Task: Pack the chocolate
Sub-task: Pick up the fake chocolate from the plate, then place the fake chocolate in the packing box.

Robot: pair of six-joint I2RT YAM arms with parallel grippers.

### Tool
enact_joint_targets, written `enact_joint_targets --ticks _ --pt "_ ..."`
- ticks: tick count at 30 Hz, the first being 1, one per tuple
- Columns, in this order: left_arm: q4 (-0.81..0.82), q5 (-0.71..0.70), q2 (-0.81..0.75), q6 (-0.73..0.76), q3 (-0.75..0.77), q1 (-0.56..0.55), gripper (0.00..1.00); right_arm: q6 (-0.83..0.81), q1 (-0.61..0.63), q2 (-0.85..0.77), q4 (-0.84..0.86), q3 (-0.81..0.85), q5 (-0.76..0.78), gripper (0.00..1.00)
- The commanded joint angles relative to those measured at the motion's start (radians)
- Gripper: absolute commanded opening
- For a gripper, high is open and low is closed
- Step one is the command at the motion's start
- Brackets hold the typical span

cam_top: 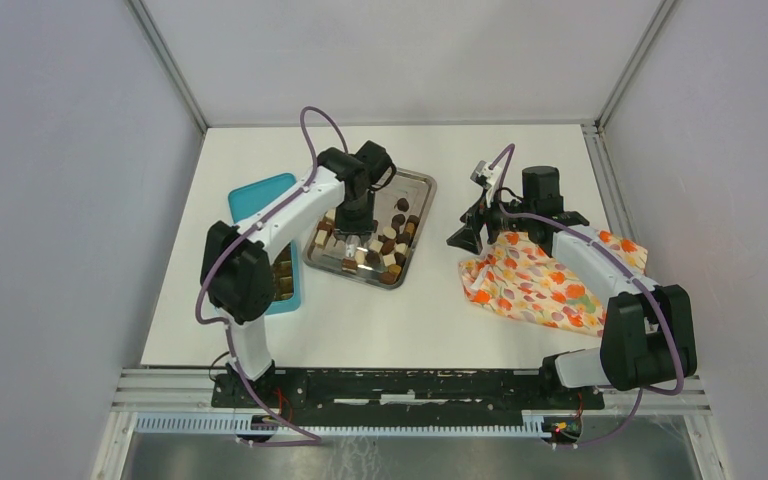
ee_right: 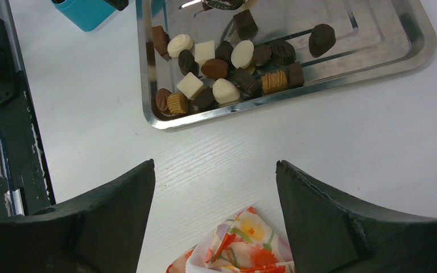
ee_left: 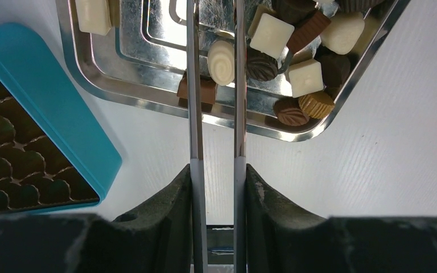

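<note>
White desk (cam_top: 380, 320) and pale grey walls frame the scene. Chocolate (ee_right: 226, 91) lies as loose dark, mid-brown and cream pieces in a steel tray (ee_right: 375, 51), mostly heaped toward one end and along one long rim, with a couple of dark pieces apart on the bare metal. The left end effector (cam_top: 350, 243) hangs over the tray's near part. In the left wrist view its two thin fingers (ee_left: 192, 114) run parallel with a narrow gap. A cream oval piece (ee_left: 221, 61) shows between them, close against one blade, with a brown block just beside it at the rim. The blades run out of the top of that view, so I cannot tell whether they pinch anything. Just left of the tray sits a teal box (ee_left: 51, 114), close to it but not touching. It is open on top, with a dark brown insert of scalloped cavities. Whether any cavity is filled I cannot tell. Well to the right of the tray, the right end effector (ee_right: 215, 165) hovers above bare desk with its fingers wide apart and nothing between them. An orange floral cloth (cam_top: 535, 285) lies crumpled beneath that arm, one corner showing just under the spread fingers in the right wrist view.
</note>
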Motion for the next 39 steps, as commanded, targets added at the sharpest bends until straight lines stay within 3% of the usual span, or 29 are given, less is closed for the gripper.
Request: enact_joint_targets --ticks 1,11,25,39 --pt "-0.013 -0.020 -0.101 -0.003 0.034 -0.005 0.02 -0.011 -0.004 -0.003 0.026 0.000 -0.015 0.83" --pt "-0.029 0.019 -0.275 -0.052 -0.088 -0.004 0.02 -0.015 -0.004 -0.006 0.024 0.000 -0.012 0.83" --pt "-0.258 -0.068 -0.573 -0.143 -0.260 0.085 0.02 0.007 -0.002 0.005 0.039 -0.002 -0.030 0.83" --pt "-0.246 -0.083 -0.607 -0.093 -0.380 0.215 0.04 0.013 -0.002 0.004 0.041 0.001 -0.033 0.83"
